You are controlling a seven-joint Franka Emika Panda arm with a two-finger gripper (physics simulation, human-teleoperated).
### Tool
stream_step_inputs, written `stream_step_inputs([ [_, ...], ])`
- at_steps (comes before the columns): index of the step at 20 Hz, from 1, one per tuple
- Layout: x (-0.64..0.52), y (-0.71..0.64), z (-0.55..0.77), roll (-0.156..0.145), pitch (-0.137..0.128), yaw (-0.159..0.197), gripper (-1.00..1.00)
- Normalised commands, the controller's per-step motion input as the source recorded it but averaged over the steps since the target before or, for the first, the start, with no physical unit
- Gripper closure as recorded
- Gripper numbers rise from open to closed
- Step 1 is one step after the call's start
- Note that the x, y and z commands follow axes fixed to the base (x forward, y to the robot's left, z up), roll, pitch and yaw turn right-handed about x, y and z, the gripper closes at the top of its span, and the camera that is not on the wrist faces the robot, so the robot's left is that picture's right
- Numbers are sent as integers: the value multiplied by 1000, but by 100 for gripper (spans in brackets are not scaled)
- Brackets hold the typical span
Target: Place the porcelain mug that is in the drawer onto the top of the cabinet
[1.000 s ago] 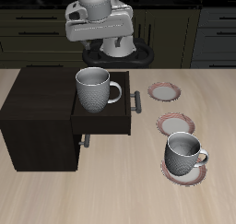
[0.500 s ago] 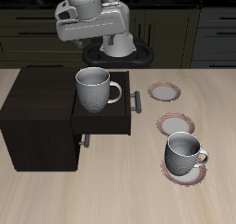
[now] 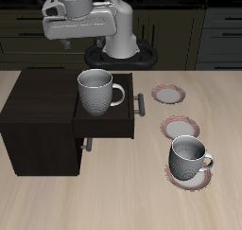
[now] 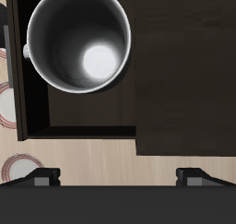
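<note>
The porcelain mug point(image 3: 96, 91) stands upright in the open drawer point(image 3: 106, 127), which is pulled out of the dark cabinet point(image 3: 38, 101); its handle points toward the plates. My gripper point(image 3: 81, 42) hangs high above the cabinet's back edge, well above the mug and apart from it. It is open and empty. In the wrist view the mug point(image 4: 76, 39) shows from above with its pale interior, next to the cabinet's flat top point(image 4: 184, 71). Both fingertips point(image 4: 37, 176) stand wide apart, and the gripper point(image 4: 118, 177) holds nothing.
A smaller grey-white mug point(image 3: 188, 158) stands on a pink-rimmed plate point(image 3: 174, 177) near the table's front edge. Two more plates point(image 3: 171, 94) point(image 3: 180, 129) lie beside the drawer. The drawer's grey bar handle point(image 3: 139, 104) sticks out toward them. Dark kitchen units stand behind.
My gripper has moved sideways, from above the drawer toward the space over the cabinet's top, and risen a little. The mug and drawer have not moved.
</note>
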Motion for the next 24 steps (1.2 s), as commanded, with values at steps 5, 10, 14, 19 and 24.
stream_step_inputs([
  [5, 175, -143, 26, -20, -8, 9, -100],
  [10, 185, -152, 18, -28, -11, -12, -100],
  [14, 190, -91, -38, -19, -6, -2, -100],
  [19, 219, 54, -36, -17, -12, 11, -100],
  [24, 136, 156, -67, 4, 1, 6, -100],
])
